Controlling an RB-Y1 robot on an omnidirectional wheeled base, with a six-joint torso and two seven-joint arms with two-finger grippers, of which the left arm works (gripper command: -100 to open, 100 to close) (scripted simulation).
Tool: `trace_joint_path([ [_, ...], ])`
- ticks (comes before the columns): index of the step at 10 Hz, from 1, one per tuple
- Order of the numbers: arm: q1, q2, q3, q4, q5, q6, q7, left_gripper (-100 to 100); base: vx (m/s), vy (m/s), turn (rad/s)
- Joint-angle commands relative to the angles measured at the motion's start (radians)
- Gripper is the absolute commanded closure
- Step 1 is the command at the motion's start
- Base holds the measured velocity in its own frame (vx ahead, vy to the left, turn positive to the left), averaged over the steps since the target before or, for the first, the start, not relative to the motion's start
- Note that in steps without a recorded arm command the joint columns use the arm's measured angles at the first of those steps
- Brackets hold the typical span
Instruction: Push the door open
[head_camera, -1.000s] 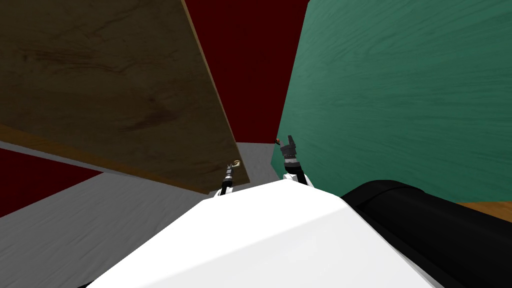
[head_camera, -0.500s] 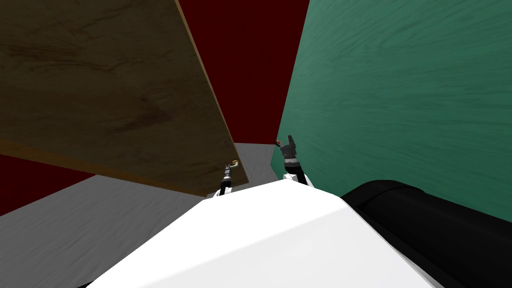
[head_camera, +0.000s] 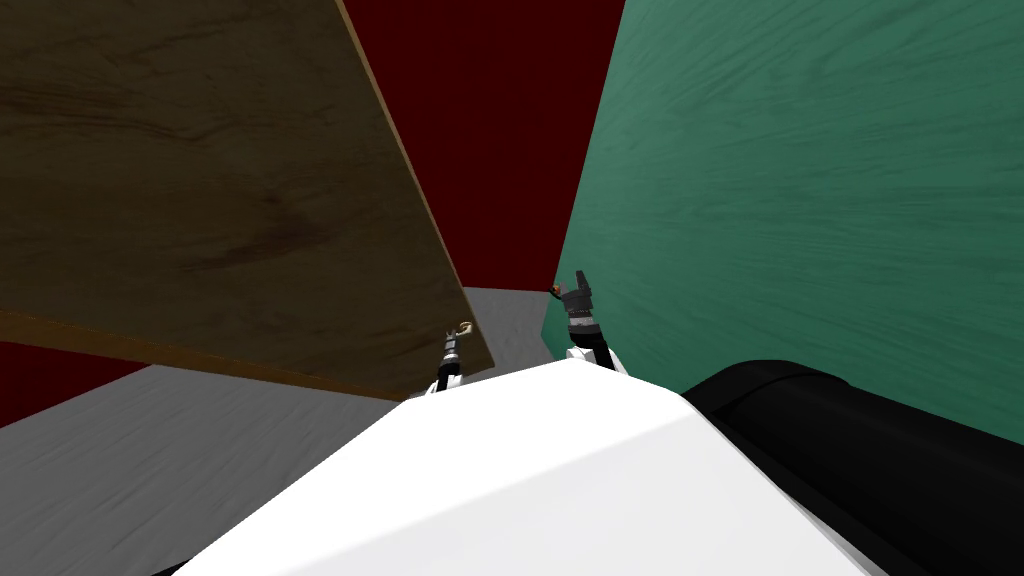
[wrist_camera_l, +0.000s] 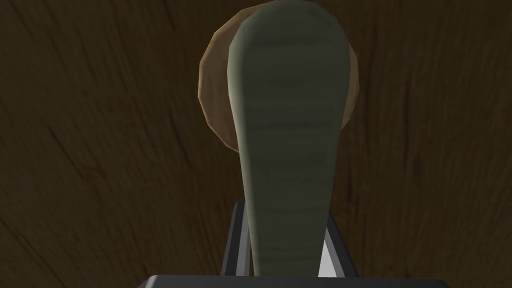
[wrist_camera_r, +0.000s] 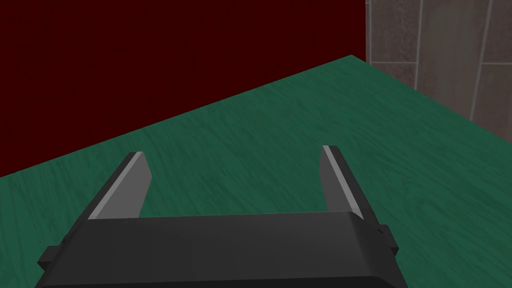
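The left arm's jaws clench the lever handle (wrist_camera_l: 287, 140) of the brown door (head_camera: 200, 200) (ajar, at left); the right arm's jaws are released beside the green wall (head_camera: 800, 200).

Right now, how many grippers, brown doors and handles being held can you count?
Grippers: 2, the left gripper and the right gripper
Brown doors: 1, the door
Held handles: 1, the handle, in the left gripper
Total: 4
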Motion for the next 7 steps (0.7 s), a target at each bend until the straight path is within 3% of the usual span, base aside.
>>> trace_joint_path([
  [1, -0.002, -0.007, 0.032, -0.014, -0.002, -0.001, -0.002, 100, 0.156, -0.09, 0.016],
  [5, -0.004, -0.037, 0.104, -0.011, -0.008, 0.0, -0.011, 100, 0.151, -0.063, 0.008],
  [6, 0.0, -0.024, 0.099, -0.007, -0.004, 0.001, -0.01, 100, 0.069, -0.02, 0.033],
  [7, 0.0, -0.01, 0.116, -0.011, 0.003, 0.001, -0.018, 100, 0.132, -0.005, 0.035],
])
